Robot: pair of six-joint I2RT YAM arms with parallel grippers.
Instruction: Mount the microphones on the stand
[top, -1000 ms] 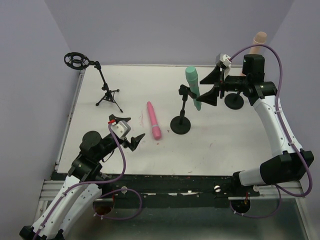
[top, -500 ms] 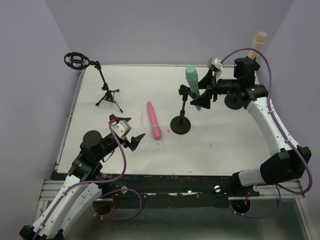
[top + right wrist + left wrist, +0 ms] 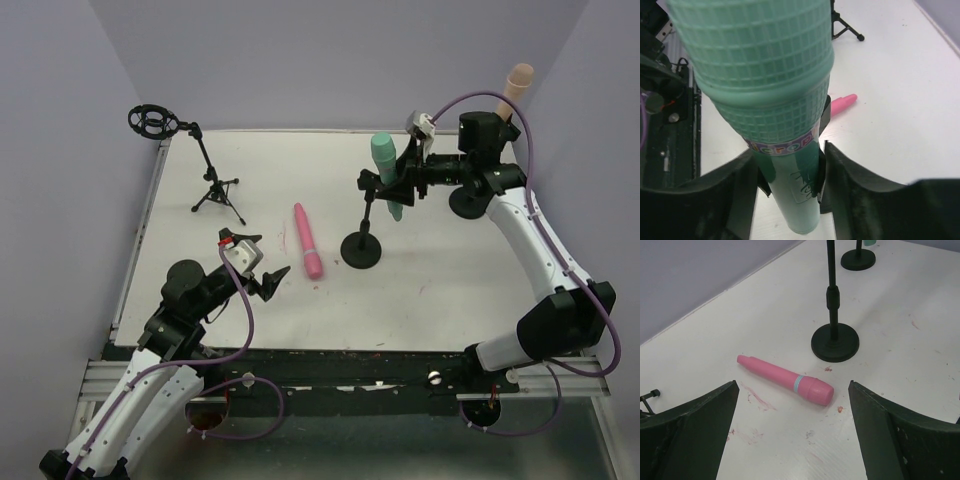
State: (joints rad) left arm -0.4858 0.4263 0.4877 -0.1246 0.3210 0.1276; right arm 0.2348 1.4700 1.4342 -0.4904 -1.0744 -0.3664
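Observation:
The teal-green microphone (image 3: 385,168) stands tilted in the clip (image 3: 371,183) of the round-base stand (image 3: 361,249). My right gripper (image 3: 402,184) has its fingers pressed against both sides of it, just below the mesh head. In the right wrist view the teal-green microphone (image 3: 785,190) fills the gap between the fingers (image 3: 855,185). The pink microphone (image 3: 308,240) lies flat on the table, left of that stand. My left gripper (image 3: 262,262) hovers open near it; the pink microphone (image 3: 785,380) lies just ahead of its jaws. The peach microphone (image 3: 517,82) stands upright at the back right.
A tripod stand (image 3: 218,195) with a black ring mount (image 3: 150,122) stands at the back left. A second round base (image 3: 468,203) sits behind my right arm, under the peach microphone. The white table (image 3: 450,300) ends at a metal rail along the near edge.
My right gripper has moved left onto the teal-green microphone and its fingers have closed in around it. The left arm and the pink microphone have not moved.

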